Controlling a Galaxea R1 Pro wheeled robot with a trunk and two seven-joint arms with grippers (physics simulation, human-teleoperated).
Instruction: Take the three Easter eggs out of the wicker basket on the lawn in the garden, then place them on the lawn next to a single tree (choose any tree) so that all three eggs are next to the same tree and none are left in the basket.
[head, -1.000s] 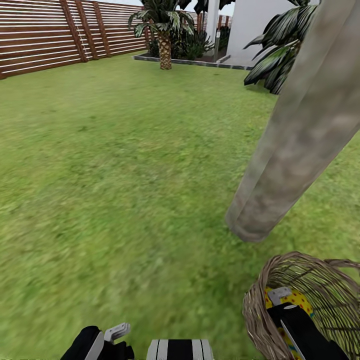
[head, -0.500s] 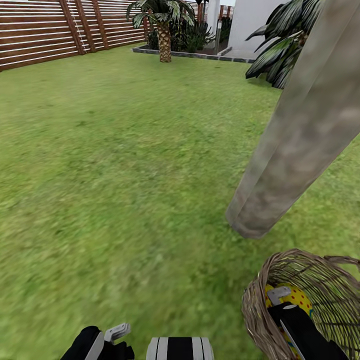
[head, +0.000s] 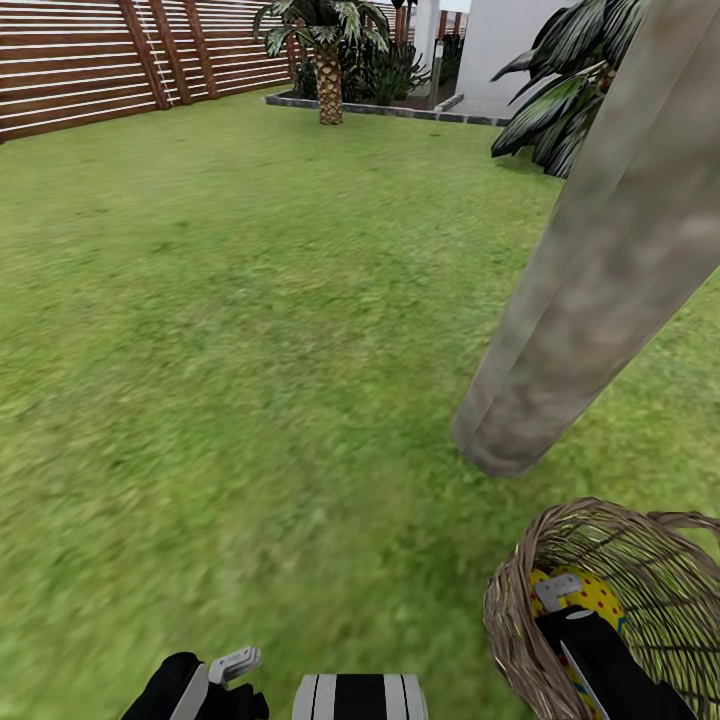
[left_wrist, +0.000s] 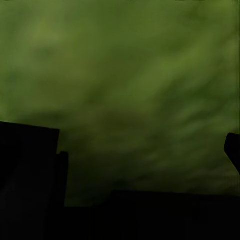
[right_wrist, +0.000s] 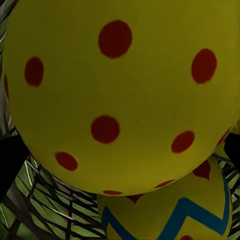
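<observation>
The wicker basket (head: 515, 640) stands on the lawn (head: 250, 350) at the lower right, just in front of the foot of a thick grey-brown tree (head: 560, 340). My right gripper (head: 562, 592) reaches down into the basket, open, its fingers on either side of a yellow red-dotted Easter egg (head: 598, 596). In the right wrist view that egg (right_wrist: 120, 85) looms very close between the dark fingertips (right_wrist: 9, 162). A second egg (right_wrist: 175, 215) with a blue zigzag band lies under it on the weave (right_wrist: 45, 210). My left gripper (head: 235, 662) hangs open and empty over grass.
A brown slatted fence (head: 90, 70) runs along the far left. A palm (head: 328, 70), dark bushes (head: 570, 90) and a white house wall (head: 500, 40) stand at the back. Wide grass lies left of the trunk.
The head view shifted slightly a second ago, so the camera moved. Arms, basket and eggs have held still since.
</observation>
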